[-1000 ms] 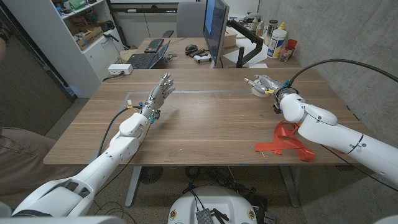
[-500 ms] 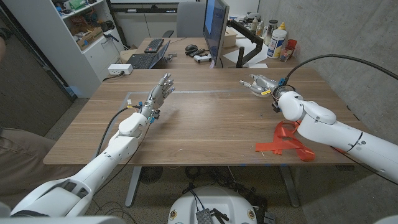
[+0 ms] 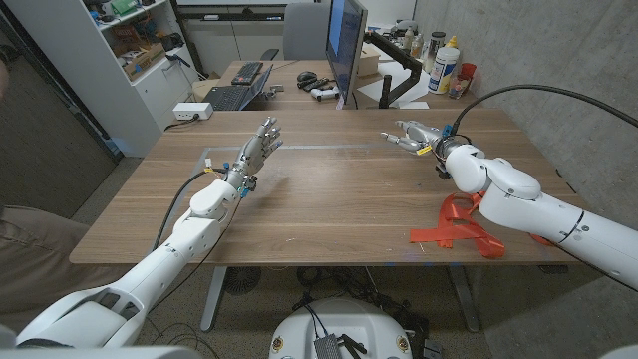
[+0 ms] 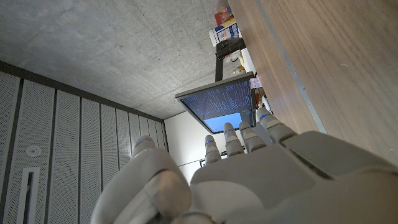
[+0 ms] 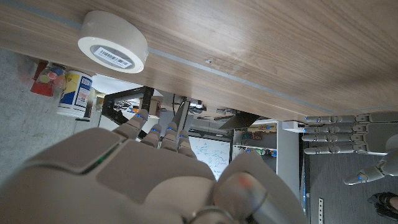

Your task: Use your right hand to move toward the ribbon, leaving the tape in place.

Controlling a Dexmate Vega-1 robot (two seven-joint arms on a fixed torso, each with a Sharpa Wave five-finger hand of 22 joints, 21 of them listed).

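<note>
Two robot hands hover over the brown wooden table [image 3: 329, 199], both empty with fingers extended. The right hand [image 3: 414, 137] is near the white tape roll [image 5: 113, 41]; the red ribbon [image 3: 459, 227] lies beneath its forearm. The left hand [image 3: 257, 147] stands well apart.

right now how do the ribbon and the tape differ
The ribbon is red and lies loose in loops and strips near the table's front edge, beside the right forearm. The tape is a white roll, wound tight into a neat ring with a barcode label inside, lying flat on its side close to the right hand. The ribbon sprawls; the tape keeps a compact round shape. Both rest on the wooden table, and neither is held.
</note>
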